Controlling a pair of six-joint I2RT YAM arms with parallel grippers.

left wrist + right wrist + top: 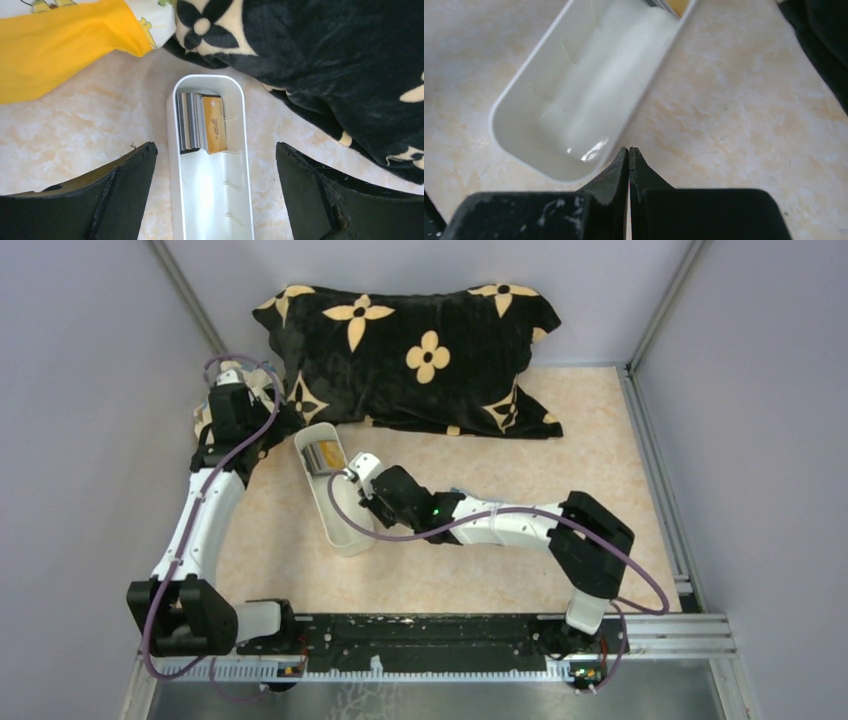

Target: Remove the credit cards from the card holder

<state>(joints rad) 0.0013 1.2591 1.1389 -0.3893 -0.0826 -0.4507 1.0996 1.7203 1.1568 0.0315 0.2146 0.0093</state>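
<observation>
Several credit cards (202, 122), dark grey, silvery and one tan, stand on edge at the far end of a long white tray (171, 160). From the top view the cards (325, 455) show in the tray (345, 530) between the two arms. The card holder is mostly hidden under the right arm. My left gripper (215, 150) hangs open, its fingers spread wide on either side of the tray, touching nothing. My right gripper (629, 149) is shut with nothing between its fingers, its tips just outside the tray's (499, 110) near rounded rim. From above, the right gripper (348, 480) sits at the tray's right wall.
A black pillow with tan flowers (420, 350) lies behind the tray, close to its far end (325, 60). A yellow cloth (60, 45) lies at the far left under the left arm. Grey walls and a metal rail (660, 490) bound the table.
</observation>
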